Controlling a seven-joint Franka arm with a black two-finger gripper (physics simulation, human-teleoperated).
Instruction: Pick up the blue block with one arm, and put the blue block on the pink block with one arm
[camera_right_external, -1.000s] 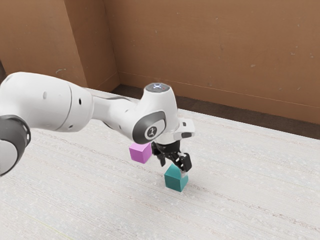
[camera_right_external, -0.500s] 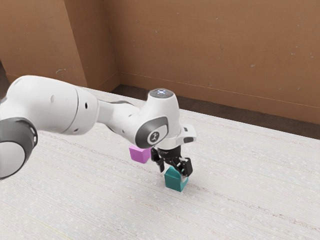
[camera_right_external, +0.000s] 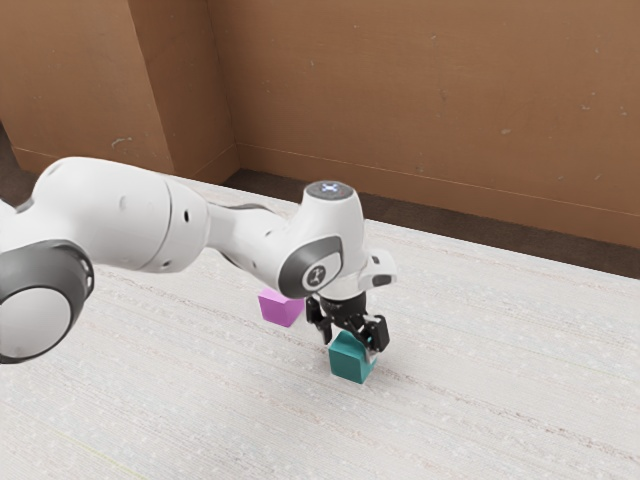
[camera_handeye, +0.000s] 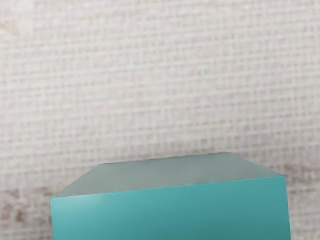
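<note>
The blue block (camera_right_external: 351, 361), teal in colour, rests on the pale table (camera_right_external: 500, 380). My black gripper (camera_right_external: 349, 336) is down over its top, open, one finger on each side of the block's upper edges. The pink block (camera_right_external: 279, 306) sits on the table just behind, toward the exterior view's left, partly covered by my wrist. In the wrist view the blue block (camera_handeye: 170, 202) looms large and close right under my hand, with the woven-looking table surface (camera_handeye: 160, 75) beyond it.
Brown walls rise behind the table, whose far edge (camera_right_external: 500, 243) runs diagonally across the back. My white arm (camera_right_external: 150, 225) crosses from the exterior view's left. Bare table stretches to the exterior view's right and front of the blocks.
My hand has come down from just above the blue block until the fingers straddle its top. Both blocks have stayed in place.
</note>
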